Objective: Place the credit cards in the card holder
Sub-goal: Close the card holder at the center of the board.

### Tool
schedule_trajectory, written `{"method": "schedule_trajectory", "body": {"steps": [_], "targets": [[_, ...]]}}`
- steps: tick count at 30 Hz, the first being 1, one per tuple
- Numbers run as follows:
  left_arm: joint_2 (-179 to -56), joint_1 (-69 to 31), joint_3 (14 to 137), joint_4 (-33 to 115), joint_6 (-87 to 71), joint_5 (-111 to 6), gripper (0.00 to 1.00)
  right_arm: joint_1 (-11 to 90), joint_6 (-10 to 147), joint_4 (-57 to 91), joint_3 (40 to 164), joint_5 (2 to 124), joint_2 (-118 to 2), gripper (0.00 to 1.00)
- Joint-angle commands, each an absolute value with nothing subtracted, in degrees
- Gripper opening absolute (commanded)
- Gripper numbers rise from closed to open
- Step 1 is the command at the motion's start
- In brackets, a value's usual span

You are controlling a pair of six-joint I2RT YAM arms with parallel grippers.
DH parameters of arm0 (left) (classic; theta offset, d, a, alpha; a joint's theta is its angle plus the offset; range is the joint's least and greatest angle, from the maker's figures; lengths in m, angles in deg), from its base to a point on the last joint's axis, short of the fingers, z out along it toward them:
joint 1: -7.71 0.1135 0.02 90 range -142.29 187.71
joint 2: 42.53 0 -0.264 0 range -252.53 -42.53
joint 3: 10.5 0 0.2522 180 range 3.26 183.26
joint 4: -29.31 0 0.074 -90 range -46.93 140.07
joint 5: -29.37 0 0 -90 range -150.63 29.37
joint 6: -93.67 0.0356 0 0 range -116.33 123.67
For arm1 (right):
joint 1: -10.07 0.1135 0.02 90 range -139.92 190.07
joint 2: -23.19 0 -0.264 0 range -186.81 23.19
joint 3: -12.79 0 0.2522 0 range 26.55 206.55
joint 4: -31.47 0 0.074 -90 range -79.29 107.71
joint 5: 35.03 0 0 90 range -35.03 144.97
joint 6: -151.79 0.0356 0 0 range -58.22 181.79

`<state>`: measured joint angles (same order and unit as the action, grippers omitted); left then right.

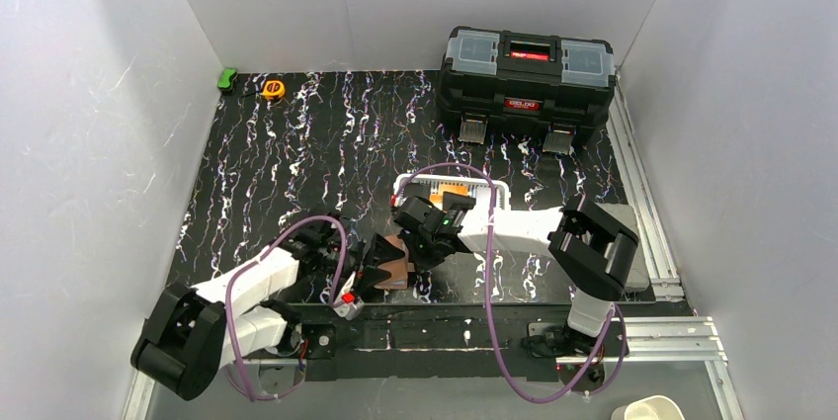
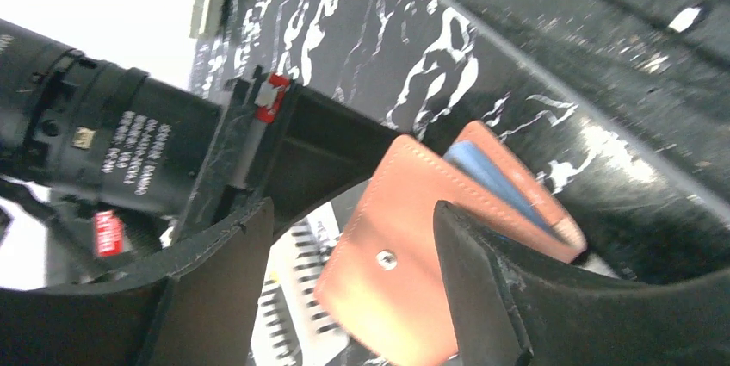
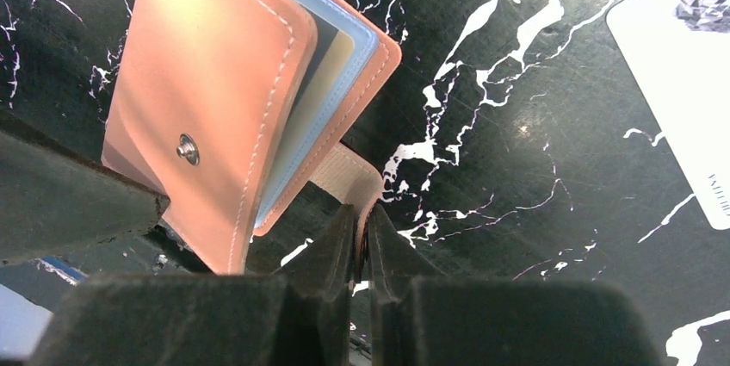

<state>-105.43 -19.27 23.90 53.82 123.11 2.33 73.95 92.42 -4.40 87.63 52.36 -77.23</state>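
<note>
The salmon-pink card holder hangs half folded just above the black table, a light blue inner leaf showing between its outer ones. My right gripper is shut on the holder's pale snap tab. In the left wrist view the card holder stands between the jaws of my left gripper, which is open; only the right finger is against it. The blue leaf shows inside there too. From above, both grippers meet at the card holder near the table's front edge. An orange card lies in the basket.
A white slotted basket stands just behind the grippers. A flat white card-like piece lies on the table to the right of the holder. A black toolbox sits at the back right, a yellow tape measure and a green object at the back left.
</note>
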Motion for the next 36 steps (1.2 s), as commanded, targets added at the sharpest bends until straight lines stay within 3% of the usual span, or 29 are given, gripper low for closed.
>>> {"method": "schedule_trajectory", "body": {"steps": [1,5,8,15,21,29,36], "targets": [[-99.9,-19.5,21.7,44.7,121.6,3.8,0.67,74.6,93.8,-5.5,86.9,53.6,-77.7,0.01],[-93.3,-19.5,22.1,47.8,108.9,-0.9,0.57,74.5,94.6,-5.1,86.2,53.0,-76.9,0.01],[-90.7,-19.5,23.0,53.4,101.1,-4.4,0.42,74.4,95.6,-4.0,85.1,53.0,-75.9,0.01],[-100.4,-19.5,28.4,58.7,93.3,-10.8,0.24,74.2,96.7,-1.0,83.2,52.9,-73.8,0.01],[-103.0,-19.5,27.0,52.6,91.4,-10.5,0.22,73.8,97.3,-0.9,83.2,52.9,-73.2,0.01],[-101.9,-21.8,20.3,40.4,89.4,-6.7,0.28,73.1,97.7,-0.3,83.1,53.9,-72.8,0.01],[-108.3,-25.2,18.7,29.3,86.8,-5.6,0.34,71.8,98.0,2.9,82.2,57.3,-72.2,0.01]]}}
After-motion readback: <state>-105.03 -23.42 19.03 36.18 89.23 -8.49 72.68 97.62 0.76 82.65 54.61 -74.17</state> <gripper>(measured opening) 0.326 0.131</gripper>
